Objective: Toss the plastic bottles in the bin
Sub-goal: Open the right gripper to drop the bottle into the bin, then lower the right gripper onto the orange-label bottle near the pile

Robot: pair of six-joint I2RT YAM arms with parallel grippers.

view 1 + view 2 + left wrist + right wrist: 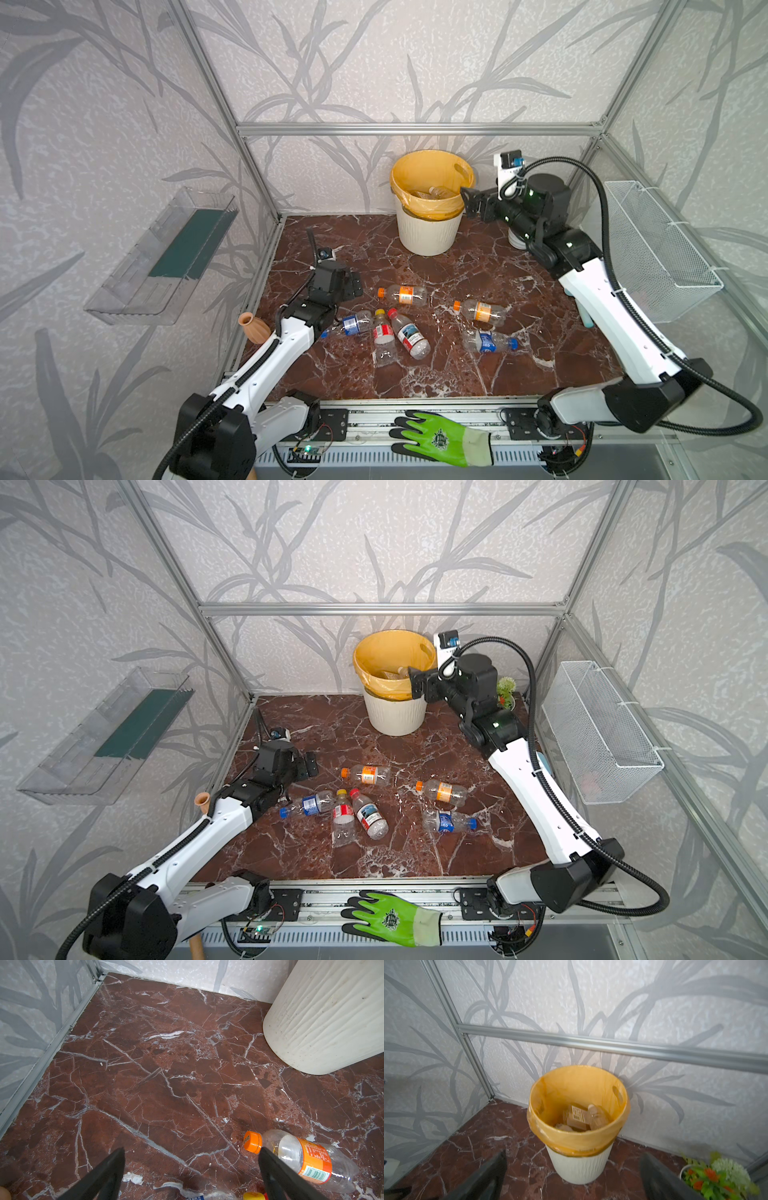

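Jaws gape left and right, right pair near bin [428, 235]

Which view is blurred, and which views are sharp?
Right wrist view: blurred, the bin and the flowers look soft. Left wrist view: sharp, the label on the orange-capped bottle is crisp. Both top views: sharp and evenly lit.
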